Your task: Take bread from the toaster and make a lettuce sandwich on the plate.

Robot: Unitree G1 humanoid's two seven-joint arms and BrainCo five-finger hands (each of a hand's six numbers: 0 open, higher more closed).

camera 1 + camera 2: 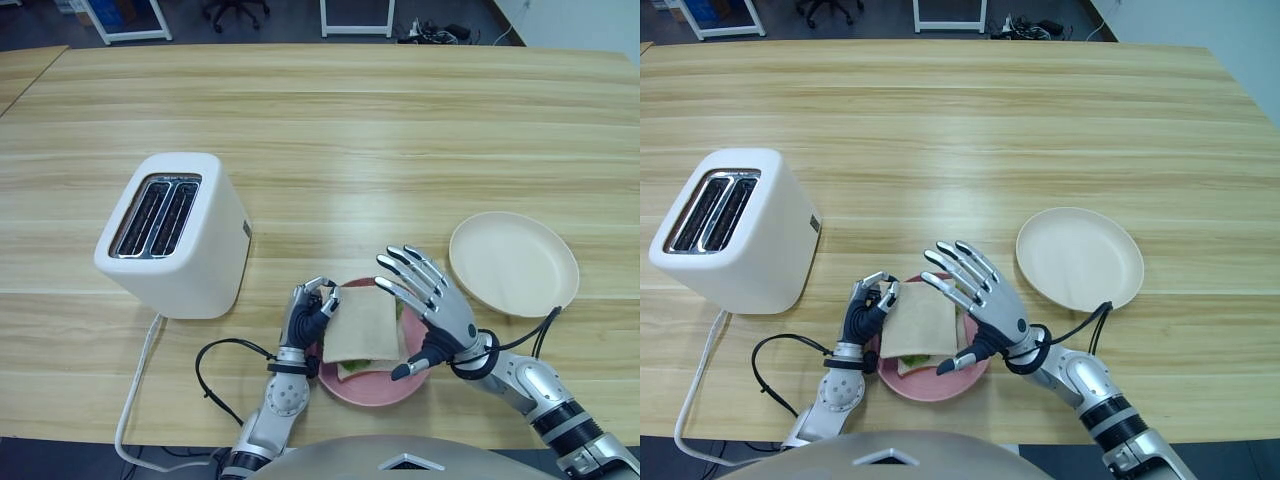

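Note:
A slice of bread (366, 325) lies on top of green lettuce (351, 369) and a lower slice, stacked on the pink plate (385, 391) near the table's front edge. My left hand (309, 314) has its fingers curled at the top slice's left edge, touching it. My right hand (430, 308) is spread open just right of the sandwich, fingers extended over its right edge. The white toaster (180, 235) stands to the left; both its slots (157, 216) look empty.
An empty cream plate (513, 263) sits to the right of the sandwich. The toaster's white cord (135, 385) runs down to the table's front edge. A black cable (215, 375) loops by my left wrist. Bare wooden table (380, 130) stretches behind.

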